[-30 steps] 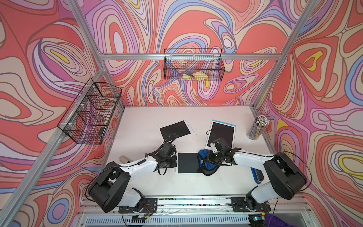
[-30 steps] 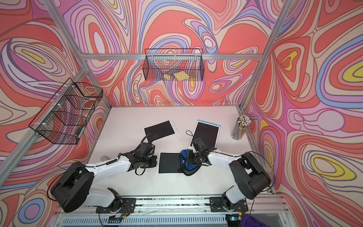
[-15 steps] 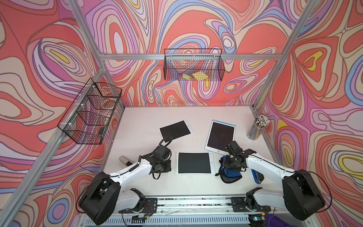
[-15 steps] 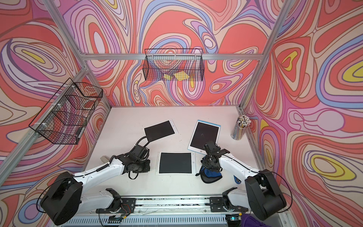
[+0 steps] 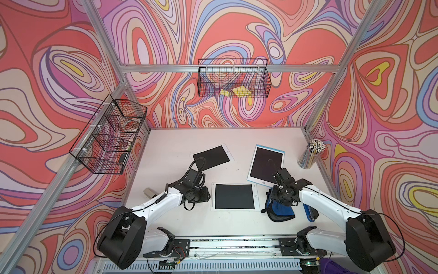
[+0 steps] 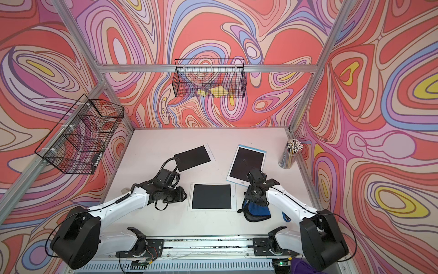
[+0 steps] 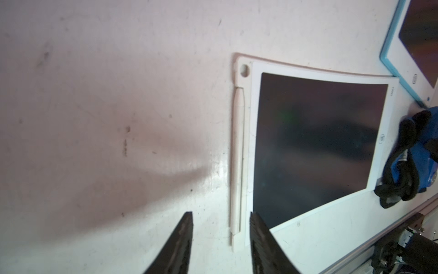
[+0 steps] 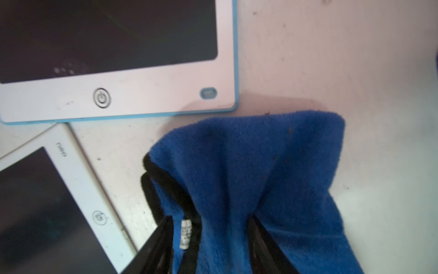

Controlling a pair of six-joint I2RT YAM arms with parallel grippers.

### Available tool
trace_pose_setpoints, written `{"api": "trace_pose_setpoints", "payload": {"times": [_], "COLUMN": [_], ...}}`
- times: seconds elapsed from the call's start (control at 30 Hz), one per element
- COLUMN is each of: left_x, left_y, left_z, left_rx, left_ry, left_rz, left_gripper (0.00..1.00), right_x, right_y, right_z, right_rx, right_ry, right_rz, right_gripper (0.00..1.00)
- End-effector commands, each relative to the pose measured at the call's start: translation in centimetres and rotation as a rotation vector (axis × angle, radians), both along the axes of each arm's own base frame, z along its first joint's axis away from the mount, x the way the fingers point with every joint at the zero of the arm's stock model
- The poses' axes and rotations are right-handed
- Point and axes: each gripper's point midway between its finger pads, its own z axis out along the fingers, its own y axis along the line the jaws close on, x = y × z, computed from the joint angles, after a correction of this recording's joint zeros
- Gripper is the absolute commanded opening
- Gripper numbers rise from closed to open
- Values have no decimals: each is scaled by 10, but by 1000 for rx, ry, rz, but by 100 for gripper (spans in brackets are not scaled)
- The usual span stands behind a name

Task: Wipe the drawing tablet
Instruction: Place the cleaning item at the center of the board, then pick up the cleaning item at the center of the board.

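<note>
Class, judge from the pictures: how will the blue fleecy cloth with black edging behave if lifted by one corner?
The blue fleecy cloth with black edging lies bunched in soft folds, so it would probably droop limply. Its nap looks grippy, unlikely to slip. Being thin fabric, it is likely light.

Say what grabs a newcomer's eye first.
Swirling red, pink and purple patterned walls dominate all round. On the white tabletop lie dark-screened drawing tablets: a white-framed tablet nearest the arms, a blue-edged tablet and another white tablet behind. A crumpled blue, black-edged cloth lies at the right gripper.
</note>
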Motion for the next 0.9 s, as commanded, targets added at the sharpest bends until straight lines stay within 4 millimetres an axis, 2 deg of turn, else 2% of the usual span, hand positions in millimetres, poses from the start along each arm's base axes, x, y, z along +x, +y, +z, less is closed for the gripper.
{"api": "trace_pose_setpoints", "payload": {"times": [0.0, 0.03, 0.07, 0.1, 0.27, 0.43, 0.47, 0.63, 0.77, 0.8, 0.87], "left_x": [17, 19, 23, 25, 37, 43, 46, 45, 39, 39, 40], "left_y": [-11, -10, -8, -5, -12, -41, -45, -22, -20, -20, -15], "left_z": [24, 29, 34, 39, 62, 67, 72, 71, 69, 68, 63], "left_rx": [-42, -37, -24, -16, -79, -241, -270, -178, -234, -234, -188], "left_ry": [-63, -77, -93, -111, -203, -158, -174, -207, -154, -147, -124], "left_rz": [-25, -20, -5, 6, 19, -100, -104, -24, -10, -8, 2], "left_gripper": [61, 68, 93, 99, 99, 99, 99, 99, 98, 93, 70], "right_x": [8, 7, 5, 2, -9, -16, -18, -27, -27, -26, -24], "right_y": [3, 5, 6, 8, 13, 4, 2, 1, 6, 7, 7], "right_z": [15, 16, 15, 13, 4, 2, 1, -12, -22, -23, -25], "right_rx": [8, 16, 23, 35, 69, 37, 29, 37, 63, 64, 56], "right_ry": [-53, -54, -45, -37, 12, 49, 53, 112, 125, 124, 132], "right_rz": [59, 70, 76, 80, 93, 44, 27, -15, -19, -19, -11], "right_gripper": [54, 54, 54, 55, 63, 68, 72, 75, 76, 76, 76]}}
